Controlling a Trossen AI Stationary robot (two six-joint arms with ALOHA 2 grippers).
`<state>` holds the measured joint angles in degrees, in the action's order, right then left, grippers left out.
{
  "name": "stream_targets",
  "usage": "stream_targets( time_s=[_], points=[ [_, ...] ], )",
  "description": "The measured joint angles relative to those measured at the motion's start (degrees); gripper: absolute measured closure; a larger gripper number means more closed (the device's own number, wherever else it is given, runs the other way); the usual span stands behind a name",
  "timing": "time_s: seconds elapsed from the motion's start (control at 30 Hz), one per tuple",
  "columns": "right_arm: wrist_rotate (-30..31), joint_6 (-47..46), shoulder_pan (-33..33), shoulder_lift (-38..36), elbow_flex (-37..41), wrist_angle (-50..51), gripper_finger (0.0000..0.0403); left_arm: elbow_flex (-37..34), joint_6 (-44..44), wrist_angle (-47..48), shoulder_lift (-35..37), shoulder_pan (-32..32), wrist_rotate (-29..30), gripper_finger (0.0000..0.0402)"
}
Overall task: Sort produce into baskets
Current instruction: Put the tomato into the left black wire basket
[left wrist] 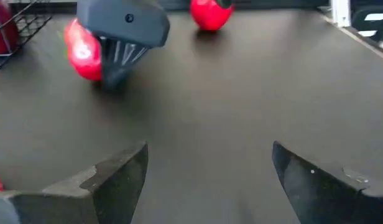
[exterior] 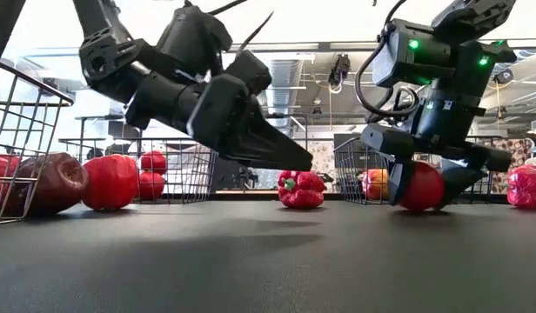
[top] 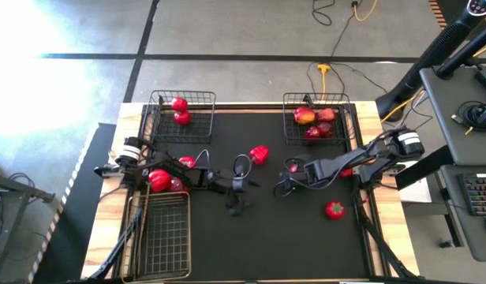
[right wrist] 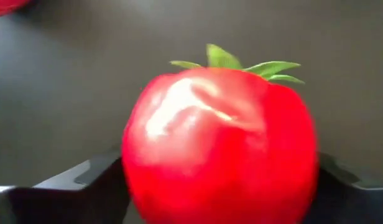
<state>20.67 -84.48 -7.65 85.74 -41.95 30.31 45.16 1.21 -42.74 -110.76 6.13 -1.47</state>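
Note:
A red tomato with a green top rests on the black mat near the table's middle, with my right gripper shut on it. My left gripper hangs open over bare mat left of centre, its fingers with nothing between them. A red bell pepper lies on the mat just beyond both grippers. A second tomato lies nearer the front right. Two black wire baskets hold produce: far left and far right; a longer one near left is empty. My right gripper has the tomato's two opposite sides between its two fingers. The fingers come from above, slanting steeply down from the table's right. The tomato sits on the mat, its green top turned away from the wrist.
The far left basket holds two tomatoes and the far right one several apples. Red produce lies at the long basket's far end, under my left arm. Another red piece shows beneath my right arm. Bare mat stretches along the near edge.

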Motion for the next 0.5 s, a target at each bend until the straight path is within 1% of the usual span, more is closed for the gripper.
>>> stream_targets(
  time_s=[0.1, 0.2, 0.3, 0.37, 0.5],
  points=[
    [1.7, 1.1, -1.1, 1.5, -0.7, -2.1, 0.0105, -1.6, 0.0, -2.9, 0.0, 0.5, 0.0, 0.0077],
    [3.5, 3.0, -1.5, 2.6, -2.1, -3.1, 0.0134, -2.2, 0.0, -3.6, 0.0, 0.5, 0.0, 0.0077],
    [4.4, 7.1, -1.5, 3.9, -4.1, -4.9, 0.0143, -2.6, 0.2, -3.6, 0.0, 0.4, 0.0, 0.0077],
    [4.5, 13.2, -1.5, 5.3, -5.4, -9.0, 0.0143, -3.3, 0.2, -2.7, 0.4, 0.5, 0.0, 0.0077],
    [3.7, 30.5, -3.1, 9.5, -8.2, -22.8, 0.0127, -6.6, 0.4, -2.3, 3.3, 0.4, 0.4, 0.0077]
  ],
)
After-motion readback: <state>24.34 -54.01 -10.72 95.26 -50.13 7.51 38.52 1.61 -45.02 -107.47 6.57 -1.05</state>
